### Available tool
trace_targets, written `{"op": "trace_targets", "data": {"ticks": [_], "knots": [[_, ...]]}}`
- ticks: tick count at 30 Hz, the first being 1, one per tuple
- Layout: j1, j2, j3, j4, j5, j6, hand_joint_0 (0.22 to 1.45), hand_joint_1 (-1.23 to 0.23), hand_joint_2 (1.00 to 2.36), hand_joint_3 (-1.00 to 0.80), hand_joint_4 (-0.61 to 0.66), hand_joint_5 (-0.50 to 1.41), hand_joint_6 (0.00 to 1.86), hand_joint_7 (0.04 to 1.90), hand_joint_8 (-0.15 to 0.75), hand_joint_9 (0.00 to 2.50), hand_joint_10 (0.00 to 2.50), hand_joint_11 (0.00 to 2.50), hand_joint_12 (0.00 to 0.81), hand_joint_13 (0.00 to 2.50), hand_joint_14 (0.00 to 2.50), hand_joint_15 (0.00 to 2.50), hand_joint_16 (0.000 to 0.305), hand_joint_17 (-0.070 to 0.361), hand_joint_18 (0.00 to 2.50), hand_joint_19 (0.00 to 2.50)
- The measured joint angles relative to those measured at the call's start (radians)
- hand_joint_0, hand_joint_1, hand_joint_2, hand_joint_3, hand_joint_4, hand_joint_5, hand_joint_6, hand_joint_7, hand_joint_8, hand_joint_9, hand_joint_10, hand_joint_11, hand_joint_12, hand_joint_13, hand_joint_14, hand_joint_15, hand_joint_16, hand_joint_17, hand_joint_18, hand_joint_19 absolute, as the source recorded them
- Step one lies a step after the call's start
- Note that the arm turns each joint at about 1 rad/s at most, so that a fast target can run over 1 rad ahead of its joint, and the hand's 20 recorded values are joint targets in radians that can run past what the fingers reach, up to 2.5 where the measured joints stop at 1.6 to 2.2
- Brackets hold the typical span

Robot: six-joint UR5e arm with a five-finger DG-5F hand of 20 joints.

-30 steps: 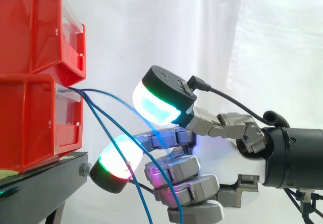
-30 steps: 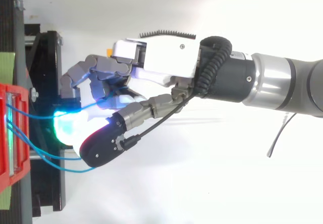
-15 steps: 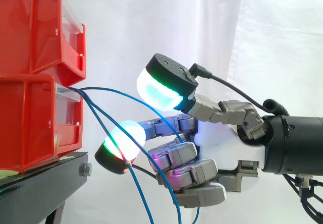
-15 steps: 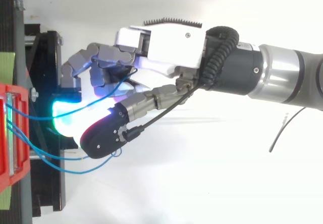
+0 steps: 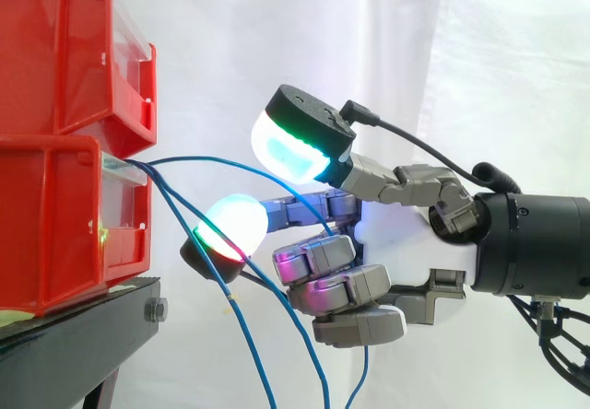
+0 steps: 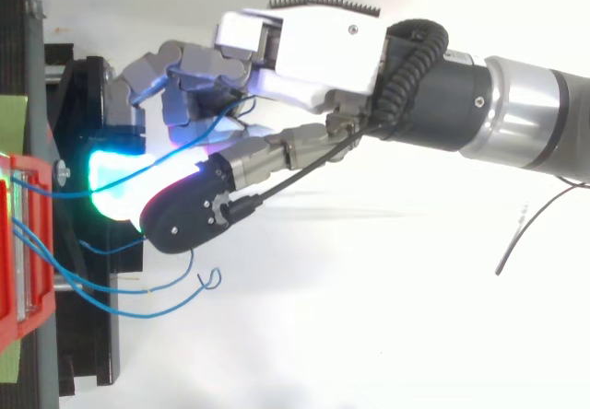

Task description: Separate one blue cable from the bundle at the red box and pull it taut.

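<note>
Several thin blue cables come out of the lower red bin (image 5: 55, 225) at the left. One blue cable (image 5: 198, 159) arcs up and to the right from the bin front into my hand (image 5: 406, 252), and in the top view this blue cable (image 6: 55, 190) runs from the bin into the hand (image 6: 313, 50). It passes between the glowing pads (image 5: 290, 151) and through the curled fingers, then hangs out below the hand. It is still bowed rather than straight. The other blue cables (image 5: 238, 335) droop downward, apart from the hand.
A second red bin (image 5: 64, 50) sits on top of the lower one, both on a black stand (image 5: 83, 335). Loose cable ends (image 6: 138, 290) curl over the stand's edge. A white curtain hangs behind, with open space to the right of the bins.
My hand has risen a little and drawn back to the right, away from the bins. The cable in it has lifted clear of the other, drooping ones.
</note>
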Motion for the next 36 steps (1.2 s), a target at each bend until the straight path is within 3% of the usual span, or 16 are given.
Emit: {"op": "trace_targets", "data": {"ticks": [13,21,31,36], "knots": [[-0.013,0.005,0.000,-0.002,-0.004,0.006,0.62,-0.59,1.00,-0.45,0.16,-0.19,0.90,0.89,0.377,0.24,2.50,1.68,0.422,0.66,2.50,1.40,0.042,0.094,1.33,1.62],[-0.015,0.036,0.001,-0.002,-0.002,-0.006,0.64,-0.63,1.01,-0.36,0.16,-0.19,0.91,0.90,0.380,0.24,2.50,1.68,0.423,0.67,2.50,1.40,0.041,0.093,1.33,1.63],[-0.012,0.050,0.001,-0.077,-0.009,-0.041,0.64,-0.67,1.02,-0.26,0.15,-0.19,0.93,0.91,0.378,0.25,2.50,1.69,0.423,0.67,2.50,1.41,0.042,0.094,1.34,1.63],[-0.010,0.050,0.001,-0.092,-0.011,-0.042,0.64,-0.72,1.02,-0.13,0.04,-0.18,0.95,0.95,0.370,0.27,2.50,1.66,0.416,0.69,2.50,1.41,0.040,0.091,1.36,1.66]]}}
